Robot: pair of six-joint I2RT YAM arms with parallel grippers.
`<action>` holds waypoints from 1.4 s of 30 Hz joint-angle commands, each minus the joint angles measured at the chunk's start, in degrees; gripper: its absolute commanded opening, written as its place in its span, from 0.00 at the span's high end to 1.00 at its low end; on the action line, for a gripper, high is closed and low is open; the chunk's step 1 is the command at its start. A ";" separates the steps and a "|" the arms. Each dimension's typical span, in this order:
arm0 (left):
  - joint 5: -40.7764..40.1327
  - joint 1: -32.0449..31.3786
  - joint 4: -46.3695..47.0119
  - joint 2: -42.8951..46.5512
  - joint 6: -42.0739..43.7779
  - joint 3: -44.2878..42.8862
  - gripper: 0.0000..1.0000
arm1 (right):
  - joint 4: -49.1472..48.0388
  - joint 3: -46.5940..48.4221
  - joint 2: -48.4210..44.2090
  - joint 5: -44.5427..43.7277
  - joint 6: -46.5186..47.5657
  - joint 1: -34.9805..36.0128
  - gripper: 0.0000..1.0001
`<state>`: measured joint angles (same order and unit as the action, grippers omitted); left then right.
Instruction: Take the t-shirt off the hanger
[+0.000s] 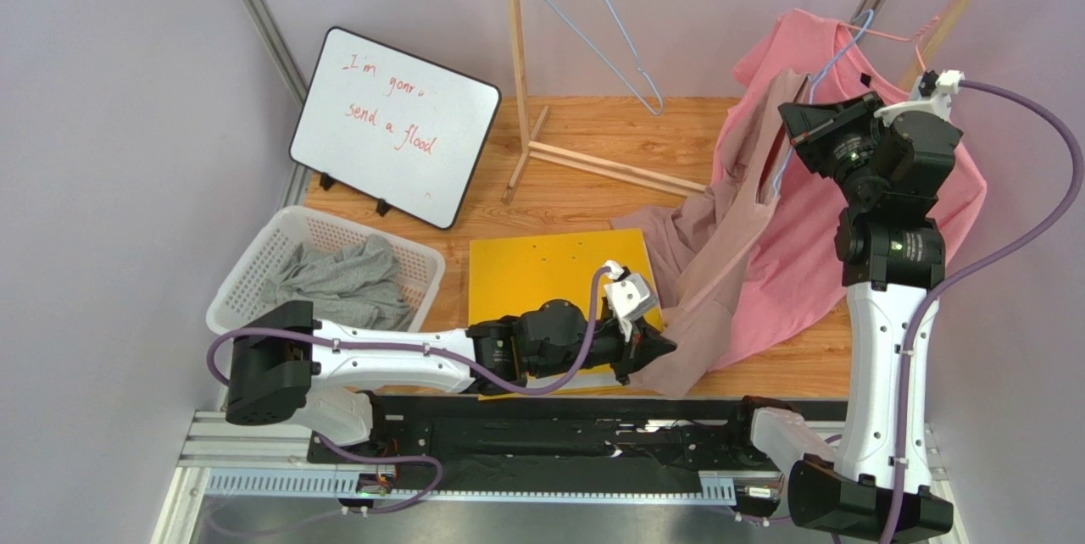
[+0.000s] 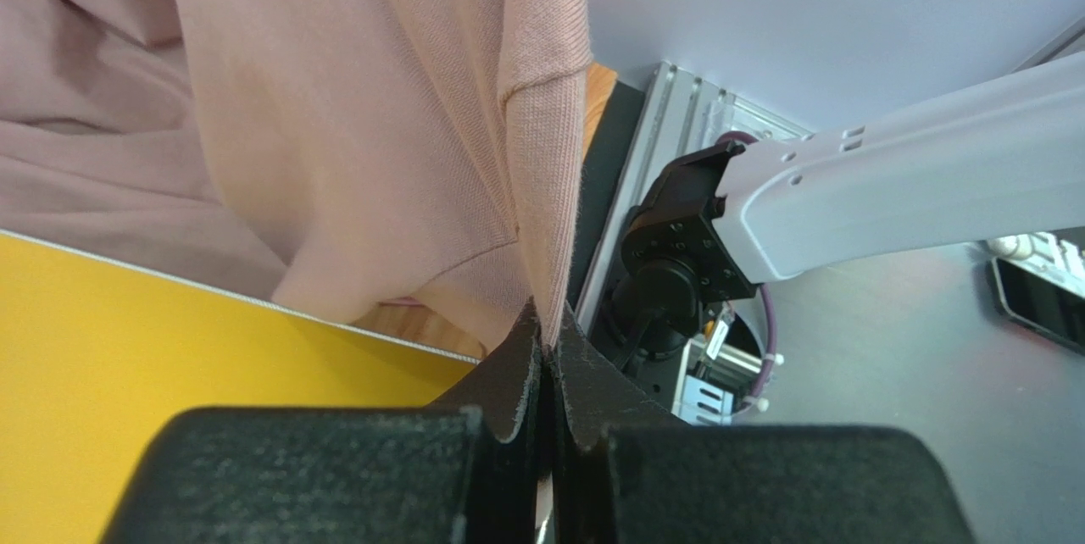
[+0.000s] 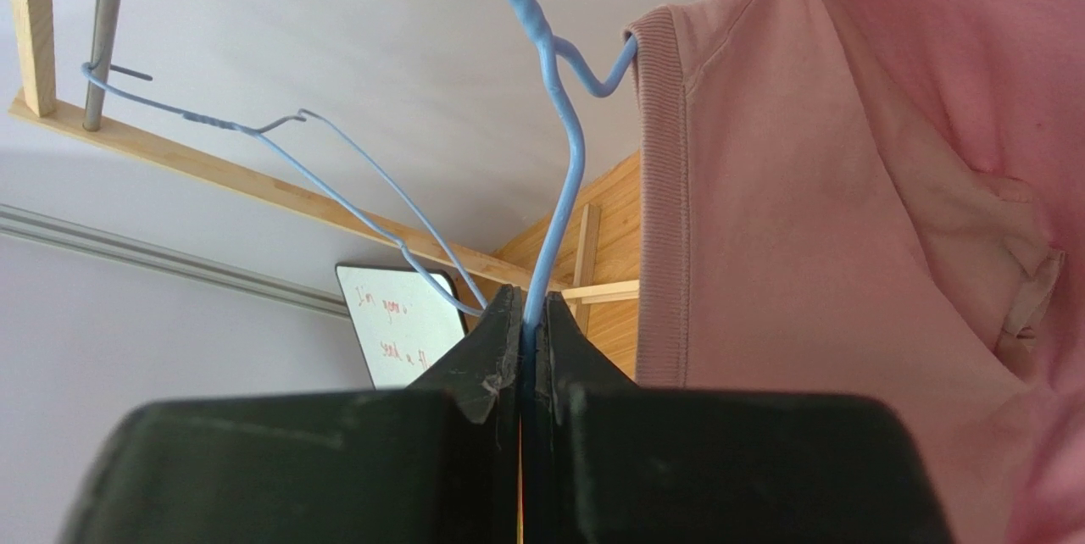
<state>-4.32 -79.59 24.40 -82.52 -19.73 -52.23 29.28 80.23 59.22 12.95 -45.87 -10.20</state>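
— Dusty-pink t-shirt [image 1: 713, 252] runs from the blue wire hanger [image 1: 830, 57], up by the rack [image 1: 516, 61], down to the near edge of the table [image 1: 599, 176]. Left gripper [image 1: 652, 351] has the low end: its wrist view shows the jaws pressed together on a fold of the t-shirt [image 2: 382, 125]. Right gripper [image 1: 792, 135] is pinched tight on the hanger [image 3: 567, 150] wire, below the twisted neck.

— Shirt off yet?

— No. In the right wrist view the ribbed collar [image 3: 660, 188] is hooked over the hanger's bend. Cloth between the two grippers looks fairly taut.

— So how to pull?

— My read: not straight down, since that just loads the collar onto the wire shoulder.
- Tilt the hanger with the right so that shoulder points toward the left gripper.
- Draw the cloth along the wire so the collar opening slides off the end.
- Go slow. Jersey stretches before it slips.

— Risks?

— Three I can see.
- Thin wire in a two-finger pinch can twist.
- The left grip sits close to the fabric's edge and may slip out.
- The brighter pink shirt [image 1: 866, 226] hangs right behind and appears to touch it, so it could get dragged along.

I can't tell whether the far shoulder is free, because it's hidden.
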 commanded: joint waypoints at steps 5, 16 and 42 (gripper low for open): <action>0.99 -2.14 2.05 -0.71 -9.97 6.25 1.00 | -5.54 3.71 0.28 -8.37 -5.28 -0.17 1.00; -4.91 -2.24 -6.69 -1.76 -3.49 -0.22 1.00 | -1.08 3.18 -1.99 3.63 -5.73 -0.17 1.00; 14.16 15.51 -22.29 -29.53 -7.34 -50.59 1.00 | 25.74 13.98 -21.25 10.34 8.69 0.00 1.00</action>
<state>7.53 -65.28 5.98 -108.33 -24.71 -97.78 54.46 88.07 38.57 23.64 -40.58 -10.20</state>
